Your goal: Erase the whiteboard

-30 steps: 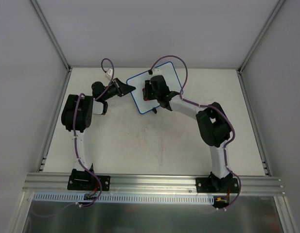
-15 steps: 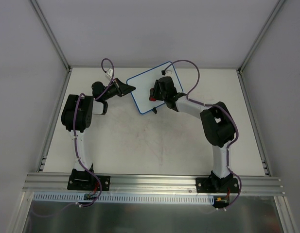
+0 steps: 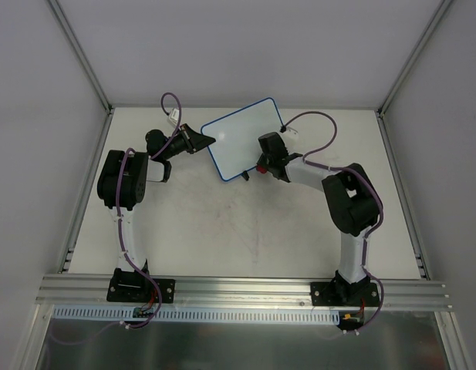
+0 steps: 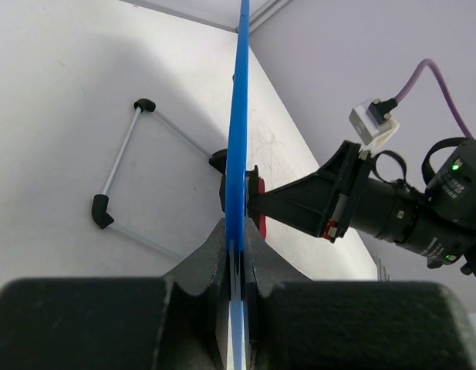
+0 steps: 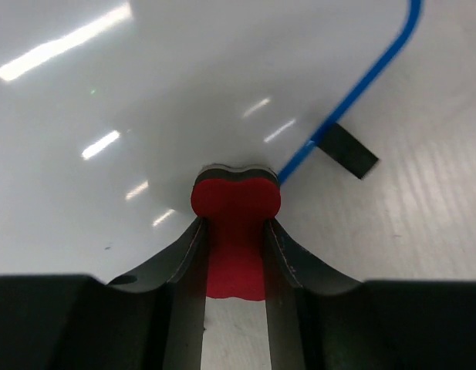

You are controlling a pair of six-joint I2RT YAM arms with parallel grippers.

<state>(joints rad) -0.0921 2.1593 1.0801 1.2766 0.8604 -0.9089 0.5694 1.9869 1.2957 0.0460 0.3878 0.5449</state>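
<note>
Wiping the whiteboard (image 3: 241, 142) at its lower edge

From above, my left gripper (image 3: 207, 140) is clamped shut on its left edge, steadying it near the back of the table (image 3: 222, 231). The right gripper (image 3: 262, 165) is closed on the red eraser (image 3: 261, 169). Left wrist view: only a thin pinch on the rim, so a hard push could twist it loose. Right wrist view: glossy white, blue-rimmed, apparently clean.

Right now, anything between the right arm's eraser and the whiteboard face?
Nothing visible. The red eraser, shut in the right jaws, sits about midway along the whiteboard's lower edge, over the blue rim. The left jaws clamp the board's left edge, clear of that spot.
</note>
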